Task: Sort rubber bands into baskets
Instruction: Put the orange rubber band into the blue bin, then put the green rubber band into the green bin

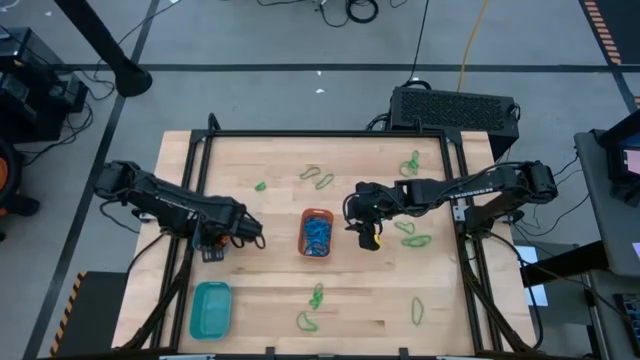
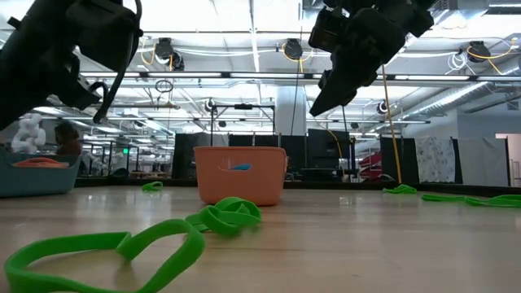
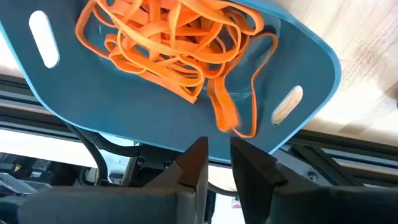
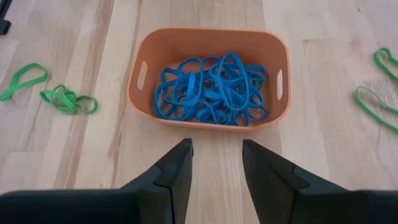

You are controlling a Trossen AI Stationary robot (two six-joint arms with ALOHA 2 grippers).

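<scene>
A teal basket [image 3: 124, 112] holding a heap of orange rubber bands [image 3: 168, 43] lies ahead of my left gripper [image 3: 217, 158]. Its fingers stand a narrow gap apart with nothing between them. One orange band [image 3: 227, 115] shows blurred in the air just beyond the fingertips, over the basket's rim. My right gripper [image 4: 216, 155] hovers open and empty just short of the orange basket [image 4: 208, 34], which holds blue bands [image 4: 211, 90]. In the high view the orange basket [image 1: 316, 215] is at the table's middle, with the teal basket [image 1: 210, 308] at the left middle, under my left gripper.
Green bands [image 1: 415, 240] lie loose on the wood: far of the orange basket [image 1: 318, 180], at the far right [image 1: 412, 163], right of my right gripper and near the front edge [image 1: 316, 296]. A black frame rail [image 1: 205, 180] runs along the table's left. A black box [image 1: 455, 108] stands behind the far edge.
</scene>
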